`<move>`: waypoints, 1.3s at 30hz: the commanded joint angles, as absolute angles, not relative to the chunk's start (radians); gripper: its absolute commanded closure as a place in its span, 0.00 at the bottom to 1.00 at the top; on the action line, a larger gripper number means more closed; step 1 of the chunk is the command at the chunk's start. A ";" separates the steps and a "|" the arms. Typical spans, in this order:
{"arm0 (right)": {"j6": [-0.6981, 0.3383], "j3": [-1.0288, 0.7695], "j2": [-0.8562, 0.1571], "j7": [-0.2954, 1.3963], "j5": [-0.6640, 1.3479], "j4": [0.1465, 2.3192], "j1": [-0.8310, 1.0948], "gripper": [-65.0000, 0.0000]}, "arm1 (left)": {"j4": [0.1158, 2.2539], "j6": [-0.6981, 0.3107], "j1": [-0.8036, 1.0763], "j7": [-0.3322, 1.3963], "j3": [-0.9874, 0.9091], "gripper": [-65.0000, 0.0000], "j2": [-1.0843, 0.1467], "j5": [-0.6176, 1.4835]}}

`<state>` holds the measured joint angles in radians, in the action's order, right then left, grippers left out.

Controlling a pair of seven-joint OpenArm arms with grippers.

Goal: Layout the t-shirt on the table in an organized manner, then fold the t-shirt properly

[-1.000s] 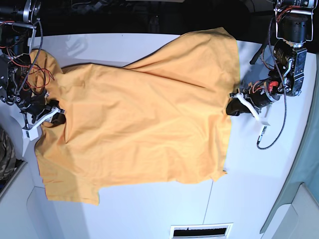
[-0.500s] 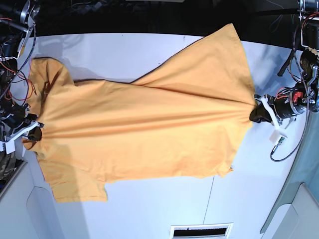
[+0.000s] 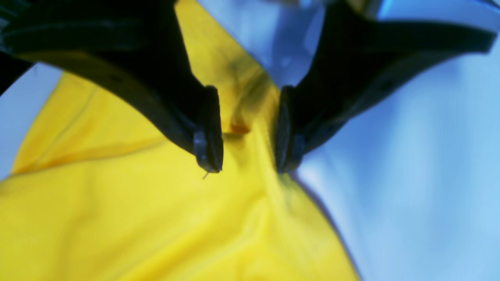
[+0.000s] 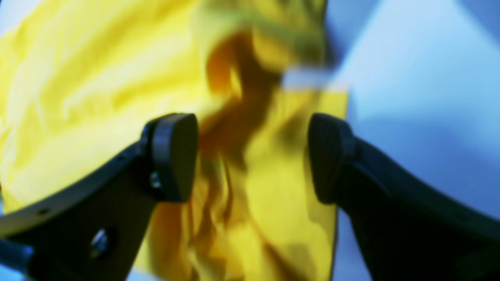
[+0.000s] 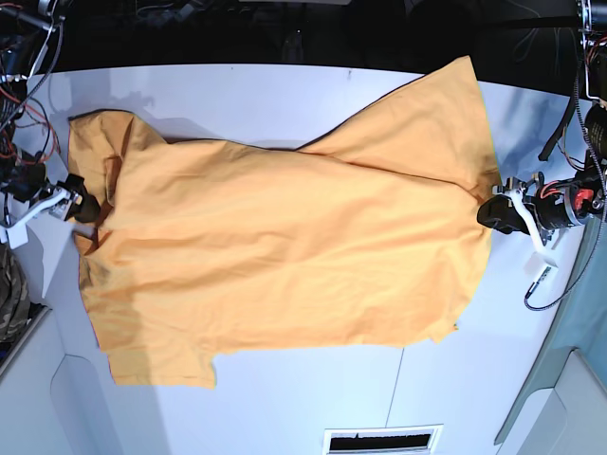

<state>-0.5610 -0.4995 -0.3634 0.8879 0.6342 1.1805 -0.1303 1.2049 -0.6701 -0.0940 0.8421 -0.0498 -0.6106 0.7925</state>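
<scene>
The soft orange-yellow t-shirt (image 5: 285,256) lay spread across the matte white bench (image 5: 313,398), rippled with shallow folds. At its hem edge the left gripper (image 3: 247,156) stood slightly parted, black pads (image 3: 209,132) flanking a bunched ridge of cotton. At the collar end the right gripper (image 4: 252,156) gaped wide over crumpled cloth
</scene>
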 commanded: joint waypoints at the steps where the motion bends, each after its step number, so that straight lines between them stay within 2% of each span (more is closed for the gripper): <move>1: -0.573 -0.505 -0.381 0.876 0.675 1.232 -0.115 0.33 | 1.229 -0.698 -0.105 0.841 -0.059 0.60 -0.646 0.849; 7: -0.584 -0.504 -0.382 0.875 0.688 1.409 0.089 0.33 | 1.326 -0.698 0.020 0.872 -0.060 0.60 -0.701 0.945; 13: -0.584 -0.499 -0.379 0.856 0.672 1.411 0.191 0.33 | 1.356 -0.698 0.146 0.844 -0.060 0.60 -0.689 0.941; 17: -0.584 -0.497 -0.379 0.799 0.651 1.410 0.235 0.35 | 1.356 -0.698 0.189 0.832 -0.060 0.60 -0.637 0.879; 18: -0.583 -0.497 -0.379 0.788 0.651 1.410 0.240 0.43 | 1.355 -0.698 0.189 0.830 -0.060 0.60 -0.617 0.852; 19: -0.583 -0.497 -0.379 0.786 0.655 1.410 0.239 0.57 | 1.355 -0.698 0.189 0.826 -0.060 0.60 -0.599 0.824; 21: -0.583 -0.497 -0.379 0.787 0.685 1.410 0.239 0.95 | 1.355 -0.698 0.189 0.812 -0.060 0.60 -0.569 0.799; 22: -0.583 -0.497 -0.379 0.801 0.709 1.410 0.239 1.00 | 1.355 -0.698 0.189 0.807 -0.060 0.60 -0.558 0.788; 27: -0.585 -0.497 -0.364 0.937 0.828 1.471 0.241 1.00 | 1.355 -0.698 0.185 0.804 -0.060 0.60 -0.550 0.776; 31: -0.599 -0.497 -0.334 1.006 0.881 1.639 0.253 1.00 | 1.355 -0.698 0.183 0.792 -0.060 0.60 -0.552 0.749; 36: -0.599 -0.497 -0.267 1.011 0.905 1.931 0.238 1.00 | 1.355 -0.698 0.183 0.782 -0.060 0.60 -0.565 0.717; 39: -0.598 -0.497 -0.222 0.928 0.841 1.988 0.154 1.00 | 1.355 -0.680 0.180 0.748 -0.060 0.60 -0.585 0.683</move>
<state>-0.6037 -0.4927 -0.2127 0.9501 0.8295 1.9736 0.1677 1.3449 -0.6857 0.1864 0.7479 -0.0532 -0.5663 0.6876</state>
